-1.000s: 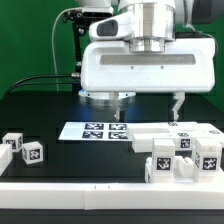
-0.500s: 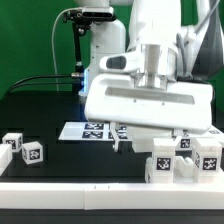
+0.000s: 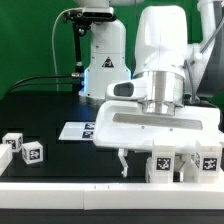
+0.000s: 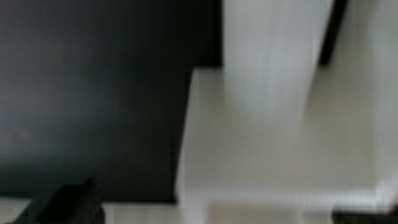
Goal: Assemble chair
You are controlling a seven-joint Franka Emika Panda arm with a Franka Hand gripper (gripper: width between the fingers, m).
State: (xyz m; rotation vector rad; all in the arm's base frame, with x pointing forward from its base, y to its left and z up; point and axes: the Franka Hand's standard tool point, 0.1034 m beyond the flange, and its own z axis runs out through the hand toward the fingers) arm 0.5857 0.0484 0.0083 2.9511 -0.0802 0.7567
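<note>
The chair is in loose white blocky pieces with black-and-white tags. A cluster of them (image 3: 185,165) lies at the exterior view's right, partly hidden behind my hand. Two small tagged pieces (image 3: 22,148) sit at the exterior view's left. My gripper (image 3: 157,160) hangs low over the left part of the cluster, open, with one finger (image 3: 122,161) just left of the pieces and nothing held between the fingers. The wrist view is blurred: a white piece (image 4: 267,120) fills much of it against the black table, and one dark fingertip (image 4: 68,200) shows at the edge.
The marker board (image 3: 76,131) lies on the black table (image 3: 50,105) behind my hand, half covered by it. A white border rail (image 3: 60,187) runs along the front edge. The arm's base (image 3: 100,50) stands at the back before a green curtain.
My hand has come forward and down from above the marker board to the cluster of pieces at the exterior view's right. The jaws have stayed open. No piece has moved.
</note>
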